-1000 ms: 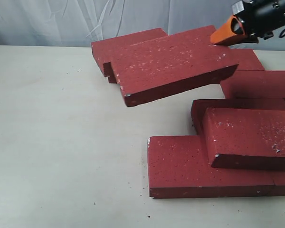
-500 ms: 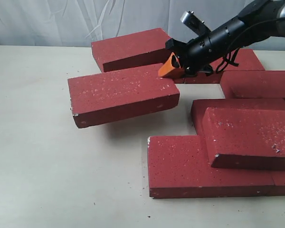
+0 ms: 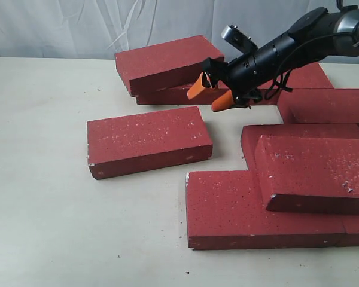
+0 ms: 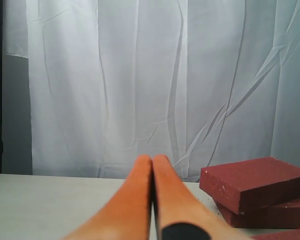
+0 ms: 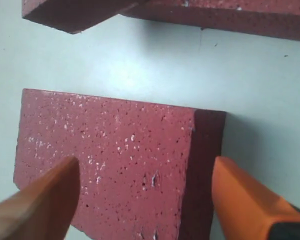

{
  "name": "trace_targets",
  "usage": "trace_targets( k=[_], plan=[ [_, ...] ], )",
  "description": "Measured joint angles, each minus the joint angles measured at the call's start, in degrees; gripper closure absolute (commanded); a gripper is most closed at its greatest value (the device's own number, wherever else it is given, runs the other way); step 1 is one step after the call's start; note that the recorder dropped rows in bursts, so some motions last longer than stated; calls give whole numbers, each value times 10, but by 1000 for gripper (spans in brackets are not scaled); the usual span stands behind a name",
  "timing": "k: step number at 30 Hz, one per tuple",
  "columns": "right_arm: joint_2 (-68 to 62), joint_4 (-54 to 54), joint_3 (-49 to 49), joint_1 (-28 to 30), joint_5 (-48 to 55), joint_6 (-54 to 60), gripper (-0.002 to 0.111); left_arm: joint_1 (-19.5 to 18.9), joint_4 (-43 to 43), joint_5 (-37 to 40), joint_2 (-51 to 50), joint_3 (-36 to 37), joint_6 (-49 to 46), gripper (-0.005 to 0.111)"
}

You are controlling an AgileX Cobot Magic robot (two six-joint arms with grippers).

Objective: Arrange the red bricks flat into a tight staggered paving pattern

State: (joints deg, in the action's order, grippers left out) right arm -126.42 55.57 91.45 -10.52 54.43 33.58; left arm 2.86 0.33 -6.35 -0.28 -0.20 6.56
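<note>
A pale, flat surface (image 3: pixel 60 209) carries everything, with a creased white cloth curtain (image 3: pixel 60 27) hanging behind it. The largest mass is a cluster of dark-red, grainy, white-specked rectangular red bricks (image 3: pixel 227 209) at the right of the exterior view. It runs off the frame's right edge, so its count and far ends cannot be made out, and an upper brick (image 3: pixel 314 170) lying on top hides the joints beneath. At the rear sits a stacked pair (image 3: pixel 161 60), the top one covering most of the lower, while the black right arm (image 3: pixel 281 51) masks part of the bricks behind it. The lone brick (image 3: pixel 148 140) lies flat on the surface, left of the cluster and apart from it, its long axis running left to right with the right end swung slightly rearward. The arm reaches in from the upper right, sloping down and leftward. The right pincer (image 3: pixel 206 99) hangs just above and behind that brick's right end, orange fingers (image 5: pixel 45 200) spread wide, gripping nothing. The left pincer (image 4: pixel 152 162), cut off by its own frame edge, points level at the curtain with both fingers pressed together and empty.
</note>
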Motion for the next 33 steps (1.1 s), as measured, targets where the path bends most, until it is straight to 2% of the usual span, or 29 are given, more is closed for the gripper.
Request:
trace_targets(
  k=[2,4,8,10,14,21,25,30,33],
  plan=[
    [2,-1,4,0,-5,11,49,0,0,0,0,0,0,107],
    [8,-8,18,0,-6,25,60,0,0,0,0,0,0,107],
    [30,-12,51,0,21,51,93,0,-7,0,0,0,2,107],
    [45,-7,63,0,41,72,109,0,-42,-2,0,0,10,107],
    [69,33,67,-1,63,123,108,0,-98,-32,0,0,24,107],
    [105,27,67,-34,66,182,108,0,-120,-82,0,-27,63,107],
    [132,-64,67,-72,34,186,108,0,-121,-92,-53,-82,64,107],
    [157,-200,67,-118,4,170,108,0,-121,-89,-191,-165,33,107],
    [164,-281,68,-136,-1,149,108,0,-121,-19,-301,-234,-39,107]
  ],
)
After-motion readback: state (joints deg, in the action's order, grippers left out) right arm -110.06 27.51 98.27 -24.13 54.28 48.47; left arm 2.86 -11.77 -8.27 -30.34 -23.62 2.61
